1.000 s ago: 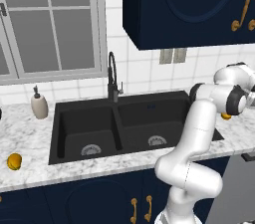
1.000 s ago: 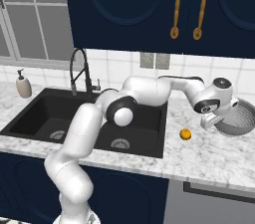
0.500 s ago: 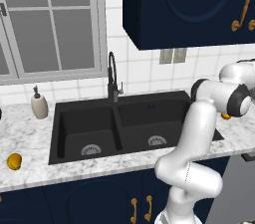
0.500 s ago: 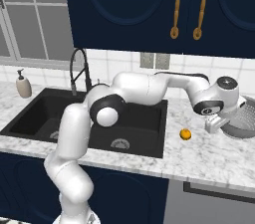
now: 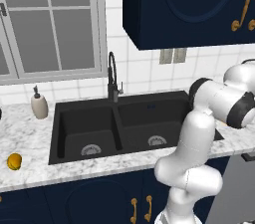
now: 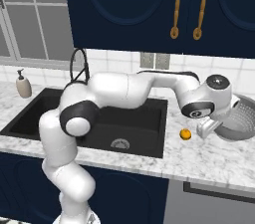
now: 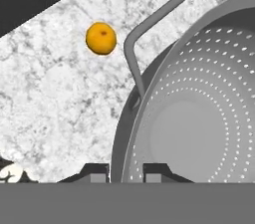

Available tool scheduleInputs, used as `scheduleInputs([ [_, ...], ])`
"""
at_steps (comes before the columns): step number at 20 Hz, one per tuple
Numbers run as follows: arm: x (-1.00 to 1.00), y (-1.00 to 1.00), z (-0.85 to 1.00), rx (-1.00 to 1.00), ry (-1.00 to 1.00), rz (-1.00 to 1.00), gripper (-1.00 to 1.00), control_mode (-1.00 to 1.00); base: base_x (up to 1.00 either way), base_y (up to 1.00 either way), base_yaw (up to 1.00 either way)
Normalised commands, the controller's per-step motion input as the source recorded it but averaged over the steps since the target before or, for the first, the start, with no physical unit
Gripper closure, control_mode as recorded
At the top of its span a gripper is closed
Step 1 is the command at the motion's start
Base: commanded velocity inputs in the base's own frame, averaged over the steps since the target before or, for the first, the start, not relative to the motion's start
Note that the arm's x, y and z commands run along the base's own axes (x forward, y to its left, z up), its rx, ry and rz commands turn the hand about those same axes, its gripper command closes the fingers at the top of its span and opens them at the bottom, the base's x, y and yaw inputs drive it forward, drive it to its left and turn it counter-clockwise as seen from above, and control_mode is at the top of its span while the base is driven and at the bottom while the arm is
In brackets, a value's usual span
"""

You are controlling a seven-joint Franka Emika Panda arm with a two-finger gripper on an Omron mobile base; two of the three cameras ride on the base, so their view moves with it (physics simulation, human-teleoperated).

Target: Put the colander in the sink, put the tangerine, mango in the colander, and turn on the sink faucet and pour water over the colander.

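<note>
From the left base view, the black sink (image 5: 119,128) sits sunk in the marble counter (image 5: 30,168), both basins bare, with the faucet (image 5: 112,76) standing at its back edge between them and a soap bottle (image 5: 39,104) near the counter's back left. The mango (image 5: 14,161) lies near the counter's front edge, well left of the sink, and my arm reaches off to the right. From the right base view, my gripper (image 6: 208,127) is down at the left rim of the colander (image 6: 241,118), which sits on the counter right of the sink, toward the wall. The tangerine (image 6: 185,134) rests on the counter between the sink's right edge and the colander, just left of my hand. In the hand view, my fingers (image 7: 97,172) sit one on each side of the colander's wall, pinched shut on its rim, with one wire handle arching close by and the tangerine lying apart on the marble beyond it.
</note>
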Motion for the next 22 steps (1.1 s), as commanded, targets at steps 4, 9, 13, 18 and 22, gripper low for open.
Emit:
scheduleInputs([
  [4, -0.51, 0.71, 0.25, 0.0, 0.0, 0.14, 1.0, -1.0, 0.0, 0.0, 0.0],
  [9, -0.51, 0.75, 0.29, -0.01, 0.01, 0.11, 1.0, -1.0, 0.0, 0.0, 0.0],
  [13, -0.54, 0.79, 0.39, -0.03, 0.0, 0.1, 1.0, -1.0, 0.0, 0.0, 0.0],
  [18, -0.23, 0.96, 0.37, -0.01, 0.0, 0.13, 1.0, -1.0, 0.0, 0.0, 0.0],
  [22, -0.09, 0.95, 0.37, 0.0, 0.0, 0.17, 1.0, -1.0, 0.0, 0.0, 0.0],
])
